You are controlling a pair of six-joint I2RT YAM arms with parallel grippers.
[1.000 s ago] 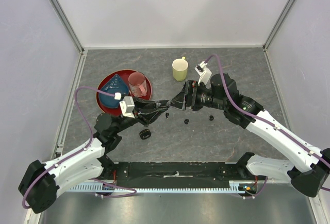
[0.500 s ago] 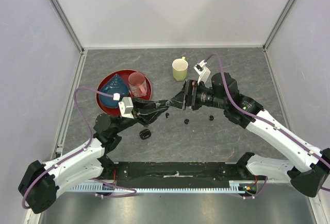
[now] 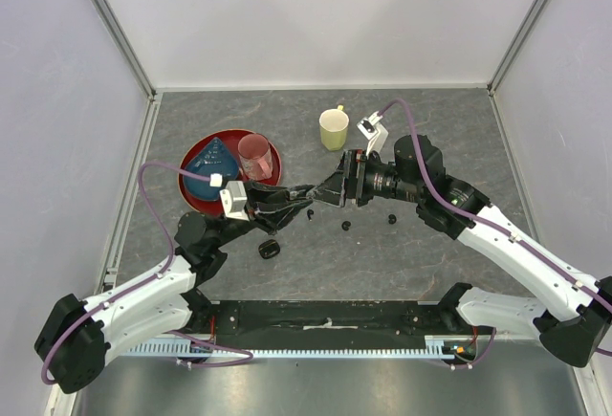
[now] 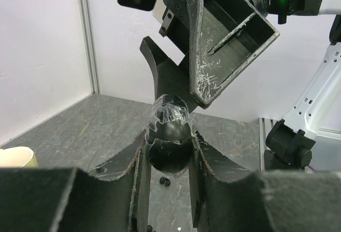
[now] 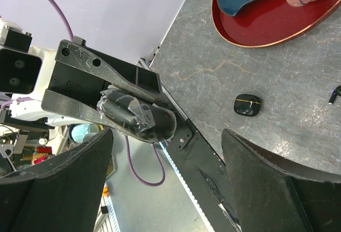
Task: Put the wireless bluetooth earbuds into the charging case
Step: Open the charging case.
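Observation:
My left gripper [image 3: 304, 193] is shut on the charging case [image 4: 169, 130], a glossy black oval pod under crinkled clear film, and holds it up above the table. The right gripper [image 3: 330, 186] is open and faces it tip to tip. In the right wrist view the case [image 5: 133, 116] lies between the right gripper's [image 5: 165, 136] wide-spread fingers without touching them. Tiny black earbuds [image 3: 346, 226] [image 3: 391, 218] lie loose on the table below; a pair of earbuds [image 4: 165, 181] shows under the held case. A second black case [image 3: 269, 249] [image 5: 247, 104] rests on the table.
A red plate [image 3: 196, 191] at the left carries a blue cone [image 3: 212, 158] and a pink cup [image 3: 254, 156]. A yellow mug [image 3: 334, 129] stands behind the right gripper. White walls enclose the grey table on three sides.

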